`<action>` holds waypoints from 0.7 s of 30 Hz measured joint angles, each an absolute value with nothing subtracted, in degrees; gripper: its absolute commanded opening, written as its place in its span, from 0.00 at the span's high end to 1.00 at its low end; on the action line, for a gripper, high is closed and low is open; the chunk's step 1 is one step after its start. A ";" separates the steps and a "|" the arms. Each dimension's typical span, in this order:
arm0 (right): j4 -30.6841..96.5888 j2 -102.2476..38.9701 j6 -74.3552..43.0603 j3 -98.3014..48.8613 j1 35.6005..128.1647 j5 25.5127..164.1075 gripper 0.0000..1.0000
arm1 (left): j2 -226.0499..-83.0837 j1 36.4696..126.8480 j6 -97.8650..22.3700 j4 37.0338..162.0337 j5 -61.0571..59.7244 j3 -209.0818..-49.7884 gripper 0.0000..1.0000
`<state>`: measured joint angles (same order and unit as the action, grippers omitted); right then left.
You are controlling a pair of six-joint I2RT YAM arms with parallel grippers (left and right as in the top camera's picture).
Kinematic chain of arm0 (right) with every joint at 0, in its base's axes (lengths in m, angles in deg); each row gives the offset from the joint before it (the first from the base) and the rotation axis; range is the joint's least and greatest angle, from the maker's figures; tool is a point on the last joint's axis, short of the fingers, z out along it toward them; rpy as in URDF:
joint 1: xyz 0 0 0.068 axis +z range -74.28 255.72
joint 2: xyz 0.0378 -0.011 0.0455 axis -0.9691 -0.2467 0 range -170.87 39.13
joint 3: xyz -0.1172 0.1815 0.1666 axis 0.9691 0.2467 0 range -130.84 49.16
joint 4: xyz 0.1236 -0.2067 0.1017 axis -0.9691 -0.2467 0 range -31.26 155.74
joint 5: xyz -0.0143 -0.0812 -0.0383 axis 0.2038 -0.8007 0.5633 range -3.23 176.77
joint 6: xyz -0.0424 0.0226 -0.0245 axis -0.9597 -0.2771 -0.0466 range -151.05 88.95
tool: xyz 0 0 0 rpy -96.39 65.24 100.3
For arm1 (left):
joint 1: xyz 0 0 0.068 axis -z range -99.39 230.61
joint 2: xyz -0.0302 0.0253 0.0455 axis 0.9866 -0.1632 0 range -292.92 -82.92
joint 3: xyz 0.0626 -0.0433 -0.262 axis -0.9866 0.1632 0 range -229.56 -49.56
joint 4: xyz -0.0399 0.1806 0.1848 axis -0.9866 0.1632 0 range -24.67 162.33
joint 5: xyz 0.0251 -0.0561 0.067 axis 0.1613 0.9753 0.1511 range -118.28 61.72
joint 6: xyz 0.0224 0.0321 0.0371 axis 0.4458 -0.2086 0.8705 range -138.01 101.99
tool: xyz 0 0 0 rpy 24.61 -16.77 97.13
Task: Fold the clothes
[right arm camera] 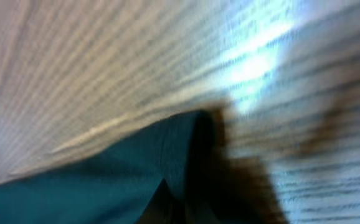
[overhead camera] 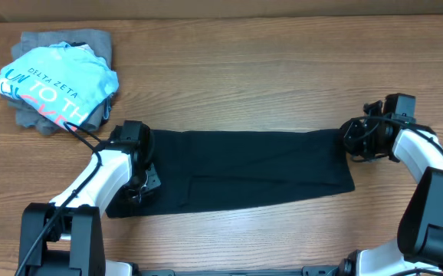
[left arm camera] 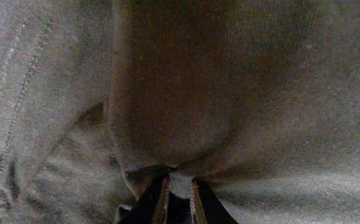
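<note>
Gripping stage of folding the black T-shirt (overhead camera: 244, 169) near the tabletop (overhead camera: 244, 77) front edge: left end pinched by left gripper (left arm camera: 179, 186), right gripper (overhead camera: 352, 142) pressed together at right end; next, probably carrying one end over the other.

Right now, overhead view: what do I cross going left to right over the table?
light blue DELTA ZETA shirt → left gripper → black T-shirt → right gripper
</note>
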<state>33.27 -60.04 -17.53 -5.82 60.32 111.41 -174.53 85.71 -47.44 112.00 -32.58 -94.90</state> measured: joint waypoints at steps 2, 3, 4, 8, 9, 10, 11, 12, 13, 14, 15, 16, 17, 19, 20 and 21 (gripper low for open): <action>33.40 -60.04 -17.66 -6.13 60.28 111.61 0.75 | -174.53 85.71 -47.44 112.00 -32.58 -94.90 0.83; 33.49 -60.04 -17.51 -6.20 60.28 111.61 0.74 | -174.53 85.71 -47.44 112.00 -32.58 -94.90 0.83; 33.31 -60.04 -17.42 -6.31 60.17 111.52 0.73 | -174.53 85.71 -47.42 112.00 -32.58 -94.90 0.83; 30.14 -60.04 -17.37 -6.57 59.82 111.15 0.63 | -174.53 85.71 -47.44 112.00 -32.60 -94.90 0.84; 29.18 -60.04 -17.42 -6.57 59.73 110.82 0.62 | -174.53 85.71 -47.44 112.00 -32.60 -94.90 0.84; 28.15 -60.04 -17.29 -6.57 59.73 110.47 0.60 | -174.53 85.71 -47.44 112.00 -32.60 -94.90 0.84; 27.39 -60.04 -17.37 -6.57 59.73 110.08 0.60 | -174.53 85.71 -47.42 112.00 -32.60 -94.90 0.84; 26.65 -60.04 -17.42 -6.57 59.71 109.49 0.60 | -174.53 85.71 -47.44 112.00 -32.60 -94.90 0.84; 26.01 -60.04 -17.35 -6.57 59.71 108.83 0.60 | -174.53 85.71 -47.44 112.00 -32.60 -94.90 0.84; 26.19 -60.04 -17.37 -6.50 59.69 108.46 0.62 | -174.53 85.71 -47.42 112.00 -32.60 -94.90 0.84; 26.41 -60.04 -17.35 -6.46 59.69 108.31 0.66 | -174.53 85.71 -47.44 112.00 -32.60 -94.90 0.84; 27.24 -60.06 -17.33 -6.20 59.69 108.11 0.68 | -174.53 85.71 -47.44 112.00 -32.60 -94.90 0.84; 27.63 -60.15 -17.18 -6.04 59.69 108.11 0.70 | -174.53 85.71 -47.44 112.00 -32.60 -94.90 0.83; 28.29 -60.39 -17.37 -5.74 59.69 108.68 0.80 | -174.53 85.71 -47.42 112.00 -32.60 -94.90 0.83; 28.85 -60.59 -17.46 -5.61 59.69 109.47 0.82 | -174.53 85.71 -47.44 112.00 -32.60 -94.90 0.84; 29.07 -60.70 -17.33 -5.56 59.69 110.01 0.84 | -174.53 85.71 -47.44 112.00 -32.60 -94.90 0.83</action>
